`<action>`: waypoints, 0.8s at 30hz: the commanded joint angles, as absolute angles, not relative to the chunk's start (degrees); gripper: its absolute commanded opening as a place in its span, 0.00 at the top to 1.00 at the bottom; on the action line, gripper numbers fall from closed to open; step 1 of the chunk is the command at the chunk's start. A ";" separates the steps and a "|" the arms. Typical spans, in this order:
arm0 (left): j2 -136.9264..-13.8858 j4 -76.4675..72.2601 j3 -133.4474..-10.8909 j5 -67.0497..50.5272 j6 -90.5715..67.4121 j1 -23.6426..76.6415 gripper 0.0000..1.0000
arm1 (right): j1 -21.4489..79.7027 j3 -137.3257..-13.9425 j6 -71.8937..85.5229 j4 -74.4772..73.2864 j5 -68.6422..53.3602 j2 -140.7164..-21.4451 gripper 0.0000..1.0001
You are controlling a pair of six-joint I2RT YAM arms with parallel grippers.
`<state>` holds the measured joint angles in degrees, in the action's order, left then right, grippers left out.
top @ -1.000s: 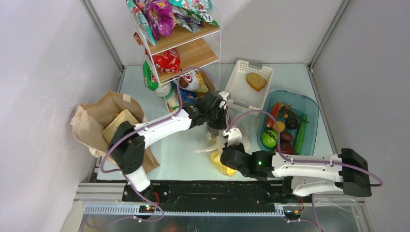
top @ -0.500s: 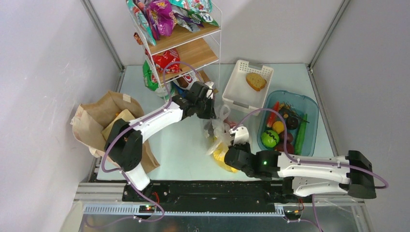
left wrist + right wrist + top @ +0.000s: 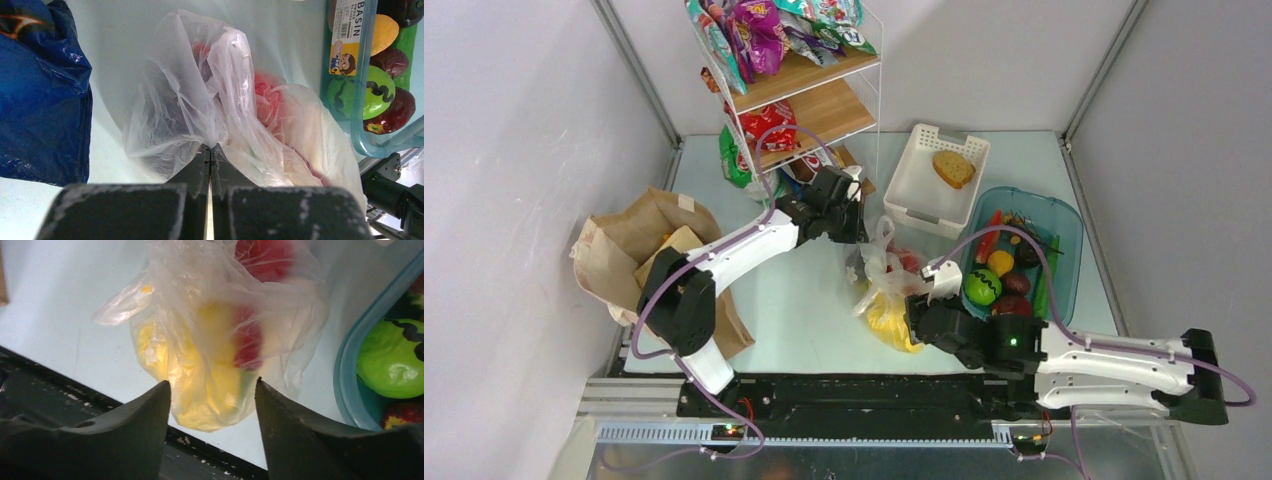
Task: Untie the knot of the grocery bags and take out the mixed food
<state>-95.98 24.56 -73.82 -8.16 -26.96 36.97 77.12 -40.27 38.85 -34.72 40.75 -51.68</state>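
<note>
r gripper now off bag (parted)

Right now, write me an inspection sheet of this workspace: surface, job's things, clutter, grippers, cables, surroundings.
Surface: pale table, no spills seen.
Job's things: plastic bag near the table's middle, with yellow and red food inside; whether its knot is undone cannot be told. Paper bag at the left edge.
Clutter: white basket holding bread; blue tub of fruit and vegetables; shelf rack with snack packets.
Grippers: left gripper shut on the plastic bag's film; right gripper open, aimed at the bag, gripping nothing.
Cables: purple cables loop along both arms.
Surroundings: grey walls; nothing else seen.
</note>
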 commanded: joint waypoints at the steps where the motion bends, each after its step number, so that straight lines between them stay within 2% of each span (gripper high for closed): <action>1: -92.67 23.28 -73.86 -8.88 -27.01 36.77 1.00 | 77.50 -42.10 33.72 -31.77 36.28 -46.87 0.26; 2: -92.71 23.27 -73.90 -9.06 -27.04 36.84 1.00 | 77.49 -43.00 32.93 -31.63 35.59 -45.80 0.18; 4: -92.69 23.33 -73.91 -9.17 -27.11 36.89 1.00 | 77.52 -44.44 31.29 -31.22 35.13 -44.92 0.10; 8: -92.61 23.22 -73.90 -8.74 -26.87 36.91 1.00 | 76.63 -47.62 27.56 -30.97 36.86 -46.67 0.01; 17: -92.89 23.27 -73.71 -8.64 -26.55 37.05 1.00 | 65.25 -52.37 19.80 -24.98 27.97 -58.44 0.01; 24: -93.23 23.22 -73.70 -8.76 -26.59 37.29 1.00 | 62.08 -52.35 18.20 -20.40 27.25 -64.03 0.01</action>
